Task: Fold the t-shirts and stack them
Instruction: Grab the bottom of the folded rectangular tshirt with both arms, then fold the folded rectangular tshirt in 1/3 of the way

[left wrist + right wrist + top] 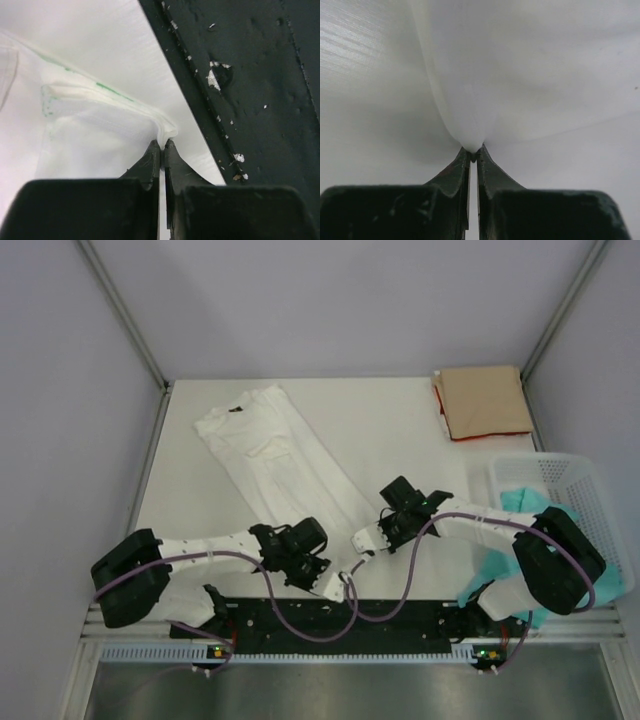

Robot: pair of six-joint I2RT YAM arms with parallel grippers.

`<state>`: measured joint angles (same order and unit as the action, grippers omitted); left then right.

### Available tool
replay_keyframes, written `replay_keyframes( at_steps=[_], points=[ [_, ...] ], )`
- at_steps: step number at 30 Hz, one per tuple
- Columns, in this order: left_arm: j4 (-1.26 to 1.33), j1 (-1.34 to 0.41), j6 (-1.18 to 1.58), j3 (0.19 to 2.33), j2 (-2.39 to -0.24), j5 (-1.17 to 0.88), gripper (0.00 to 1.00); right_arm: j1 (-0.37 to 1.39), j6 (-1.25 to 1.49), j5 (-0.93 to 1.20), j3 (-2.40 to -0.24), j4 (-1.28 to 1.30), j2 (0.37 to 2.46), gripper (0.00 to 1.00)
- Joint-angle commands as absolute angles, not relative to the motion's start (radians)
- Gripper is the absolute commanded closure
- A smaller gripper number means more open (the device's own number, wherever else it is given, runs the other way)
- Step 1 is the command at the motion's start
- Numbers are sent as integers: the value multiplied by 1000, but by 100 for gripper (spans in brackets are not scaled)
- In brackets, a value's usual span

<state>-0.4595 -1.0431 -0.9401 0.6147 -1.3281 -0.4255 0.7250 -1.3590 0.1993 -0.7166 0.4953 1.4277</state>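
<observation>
The white t-shirt (270, 455) lies flat on the table (400, 425) as a long, narrow shape. It runs on a slant from its collar at the far left down to its hem at the near middle.

At the left corner of that hem, the left gripper (161, 145) is clenched on the white t-shirt. Its dark jaws are pressed together on a small bunched fold of cloth, and faint green stitching shows along the edge just behind the pinch. A scuffed black rail (260, 90) runs just beside this corner, on its right in the left wrist view.

At the right corner of the hem, the right gripper (474, 151) is likewise clamped on the white t-shirt, and the fabric rises from the closed jaws in a smooth tented peak.

Well to the right of the white t-shirt, level with its collar, the tan t-shirt (485, 400) lies folded, with red showing along its edge. Further right of the white t-shirt, level with its hem, stands a white mesh basket (575, 468) holding a teal cloth (525, 502).
</observation>
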Motion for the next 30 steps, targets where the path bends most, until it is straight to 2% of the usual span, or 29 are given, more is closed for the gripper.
replay_keyframes(
  at_steps=[1,5,9,22,30],
  points=[
    [-501,-1039,-853,660,-1278,-315,100,761,-1332,233,-742,551,1385,100],
    [-526,-988,-776,686,-1166,-307,100,765,-1244,282,-808,577,1295,100],
    [-558,-850,-715,747,-1112,-336,100,753,-1178,337,-912,574,1304,100],
    [-571,-364,-459,929,-1265,-331,100,632,-901,460,-1612,566,1834,100],
    [-503,-135,-380,950,-1359,-322,100,623,-714,417,-1865,554,2091,100]
  ],
)
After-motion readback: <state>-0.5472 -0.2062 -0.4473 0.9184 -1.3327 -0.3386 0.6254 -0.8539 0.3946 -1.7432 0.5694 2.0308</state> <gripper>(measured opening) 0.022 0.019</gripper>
